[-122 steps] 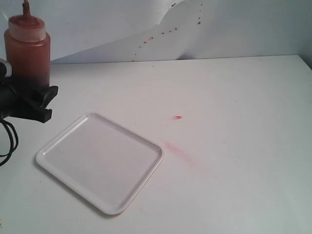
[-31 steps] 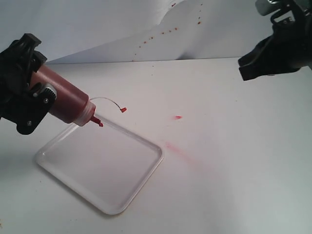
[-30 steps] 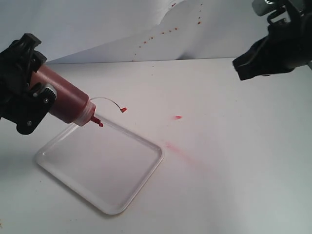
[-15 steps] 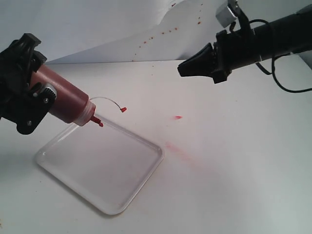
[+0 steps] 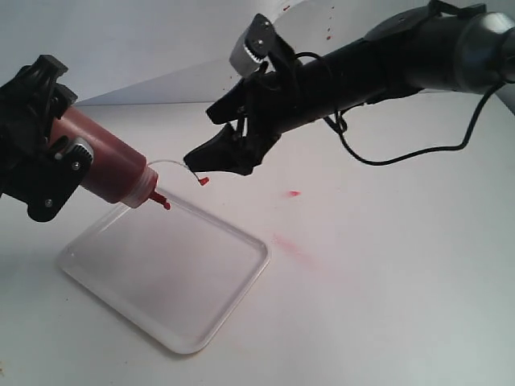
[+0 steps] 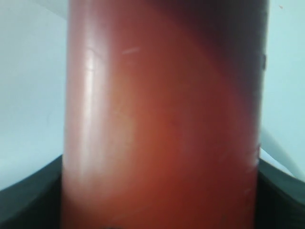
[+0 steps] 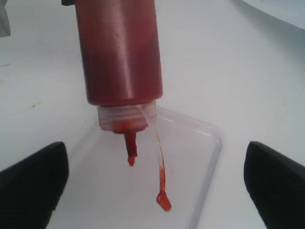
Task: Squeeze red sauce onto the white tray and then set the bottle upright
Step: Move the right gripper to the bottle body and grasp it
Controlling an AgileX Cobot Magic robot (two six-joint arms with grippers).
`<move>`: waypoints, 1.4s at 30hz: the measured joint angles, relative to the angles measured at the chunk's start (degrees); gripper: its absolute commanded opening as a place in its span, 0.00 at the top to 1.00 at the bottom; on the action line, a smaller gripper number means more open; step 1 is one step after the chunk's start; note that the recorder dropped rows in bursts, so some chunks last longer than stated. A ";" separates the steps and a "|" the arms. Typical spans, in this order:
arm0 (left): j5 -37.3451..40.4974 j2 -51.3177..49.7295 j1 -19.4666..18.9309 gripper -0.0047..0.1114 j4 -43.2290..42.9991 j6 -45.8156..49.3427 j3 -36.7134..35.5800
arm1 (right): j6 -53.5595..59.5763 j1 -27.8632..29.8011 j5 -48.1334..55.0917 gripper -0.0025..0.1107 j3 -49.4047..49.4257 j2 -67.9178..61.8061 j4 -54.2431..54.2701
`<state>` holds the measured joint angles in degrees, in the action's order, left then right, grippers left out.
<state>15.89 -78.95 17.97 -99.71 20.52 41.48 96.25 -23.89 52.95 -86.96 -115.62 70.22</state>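
My left gripper [image 5: 58,145] is shut on the bottle [image 5: 105,165], which is tilted with its red nozzle [image 5: 164,203] just above the far corner of the white tray [image 5: 177,281]. Red sauce shows through the bottle wall [image 6: 162,124]; I see none on the tray. The tethered red cap [image 5: 205,181] hangs beside the nozzle. My right gripper [image 5: 203,137] has reached across and stands open close to the cap. In the right wrist view the bottle [image 7: 119,57], nozzle [image 7: 130,148] and cap [image 7: 163,200] lie ahead between the spread fingers [image 7: 33,186], over the tray [image 7: 209,157].
A small red spot [image 5: 294,194] and a faint pink smear [image 5: 291,246] mark the white table right of the tray. A row of red specks [image 5: 257,58] dots the white backdrop. The right arm and its cable [image 5: 402,157] stretch over the table's far half.
The right arm has swept in from the far right to the bottle's cap, jaws open. The left gripper and tilted bottle have held still; four seconds ago the bottle stood upright.
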 measured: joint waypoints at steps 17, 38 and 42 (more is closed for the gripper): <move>0.10 0.00 0.00 0.96 0.00 0.00 0.00 | 4.67 -12.66 -15.37 0.17 -0.09 -0.02 3.89; -1.16 0.00 0.00 0.96 -0.14 2.83 0.00 | 6.40 -15.66 -20.95 0.17 -0.09 -2.71 16.89; -1.16 0.00 0.00 0.96 -0.14 3.55 0.00 | 6.62 -16.08 -21.64 0.17 -0.09 -2.81 17.16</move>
<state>14.73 -78.95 17.97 -99.85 24.07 41.48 102.87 -39.98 31.32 -87.05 -118.43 87.39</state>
